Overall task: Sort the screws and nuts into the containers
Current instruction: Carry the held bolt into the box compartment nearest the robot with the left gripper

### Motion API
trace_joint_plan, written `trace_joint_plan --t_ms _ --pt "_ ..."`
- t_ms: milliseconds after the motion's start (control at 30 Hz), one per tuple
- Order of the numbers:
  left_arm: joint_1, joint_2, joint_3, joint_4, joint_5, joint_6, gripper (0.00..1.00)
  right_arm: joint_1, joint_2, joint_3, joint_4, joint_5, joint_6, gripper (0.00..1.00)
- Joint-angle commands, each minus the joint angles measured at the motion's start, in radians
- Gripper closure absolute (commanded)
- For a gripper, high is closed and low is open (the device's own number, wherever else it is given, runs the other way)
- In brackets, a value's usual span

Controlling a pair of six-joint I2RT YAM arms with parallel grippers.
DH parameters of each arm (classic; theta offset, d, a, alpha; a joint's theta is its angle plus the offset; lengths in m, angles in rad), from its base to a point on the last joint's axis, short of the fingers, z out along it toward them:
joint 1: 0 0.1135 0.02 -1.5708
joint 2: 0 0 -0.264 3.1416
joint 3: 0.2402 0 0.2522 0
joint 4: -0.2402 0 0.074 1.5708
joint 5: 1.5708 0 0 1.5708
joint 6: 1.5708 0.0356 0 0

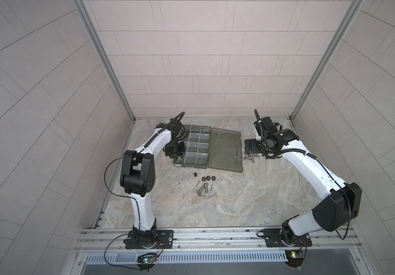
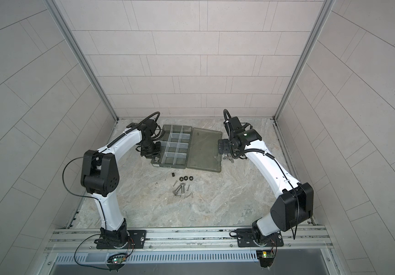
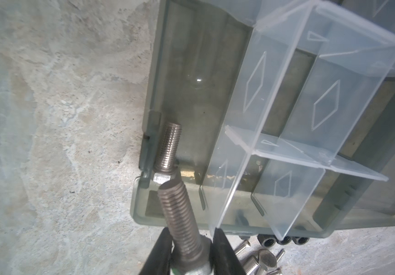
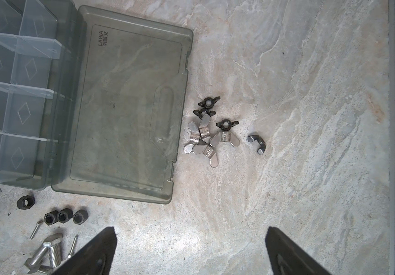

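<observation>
Mirrored AIRAJ lettering on the lid (image 4: 125, 107); left gripper (image 3: 191, 234) is clamped on a silver threaded bolt (image 3: 177, 214), right gripper (image 4: 191, 232) is wide open, holding nothing.

In the left wrist view the head of the held bolt (image 3: 180, 214) is mostly hidden between the fingers (image 3: 158, 254) of the left pincer (image 3: 191, 235) and cut off at the edge. Its tip partly covers the head of a second bolt (image 3: 168, 147). In the right wrist view the right pincer (image 4: 191, 232) shows only its fingertips (image 4: 101, 245), and the containers (image 4: 22, 114) and loose bolts (image 4: 53, 254) run out of frame. In both top views the wing nuts (image 1: 250, 157) lie partly under the right arm (image 1: 296, 157).
</observation>
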Motion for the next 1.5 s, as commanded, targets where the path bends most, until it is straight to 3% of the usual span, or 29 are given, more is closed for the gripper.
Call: trace_joint_plan --t_ms 0,333,433,633,833,1133,1467 --pt "0.008 0.027 0.044 -0.008 0.021 0.023 0.82 -0.004 0.015 0.024 -0.037 0.029 -0.013 0.01" --pt "0.017 0.079 0.050 0.002 0.029 0.038 0.81 -0.008 0.045 0.033 -0.054 0.029 -0.021 0.01" --pt "0.017 0.084 0.066 -0.003 0.029 0.042 0.63 -0.008 0.049 0.037 -0.056 0.024 -0.027 0.01" --pt "0.016 0.075 0.143 -0.055 0.091 0.052 0.44 -0.008 0.068 0.047 -0.052 0.014 -0.030 0.01" --pt "0.033 0.037 0.170 -0.082 0.014 0.073 0.41 -0.008 0.111 0.066 -0.052 -0.024 -0.001 0.01" --pt "0.105 0.027 0.104 -0.056 -0.016 0.104 0.44 -0.007 0.162 0.129 -0.059 -0.036 0.018 0.01" --pt "0.142 0.059 0.028 0.027 0.057 0.097 0.44 -0.007 0.180 0.176 -0.069 -0.026 0.027 0.01"
